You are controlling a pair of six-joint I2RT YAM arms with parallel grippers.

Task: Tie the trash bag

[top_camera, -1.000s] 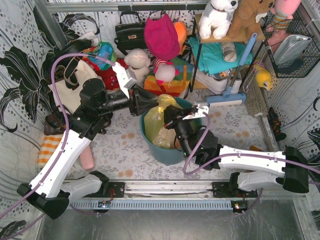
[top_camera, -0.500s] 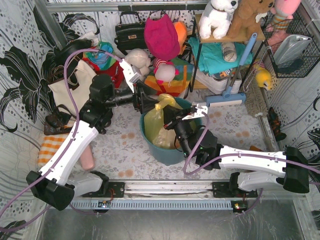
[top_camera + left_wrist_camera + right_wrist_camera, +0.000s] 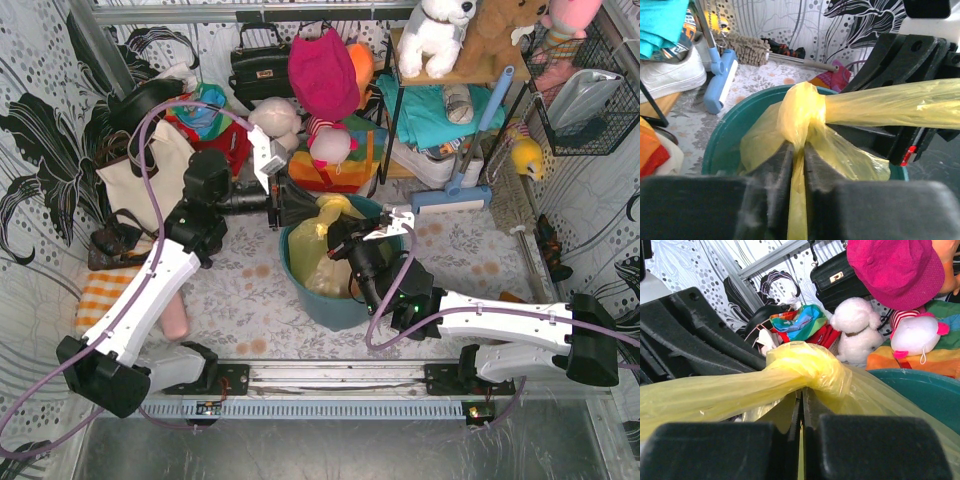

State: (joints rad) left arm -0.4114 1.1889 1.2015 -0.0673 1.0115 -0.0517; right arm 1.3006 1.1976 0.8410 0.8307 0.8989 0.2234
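The trash bag (image 3: 310, 250) is sitting inside the bucket (image 3: 335, 312), its knot (image 3: 801, 107) rising just above the rim. Your left gripper (image 3: 797, 167) and right gripper (image 3: 801, 412) are each pinching a tail (image 3: 796, 215). You are handling light, soft, slippery film: take the tails close beside the knot.

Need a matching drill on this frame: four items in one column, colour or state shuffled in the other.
1 trash bag
2 bucket
3 handbag
4 left gripper

a black, behind the bucket
b teal, bag inside
c closed on a yellow strand
d yellow, knotted on top

Pairs: 1-d, 2-b, 3-a, 4-c
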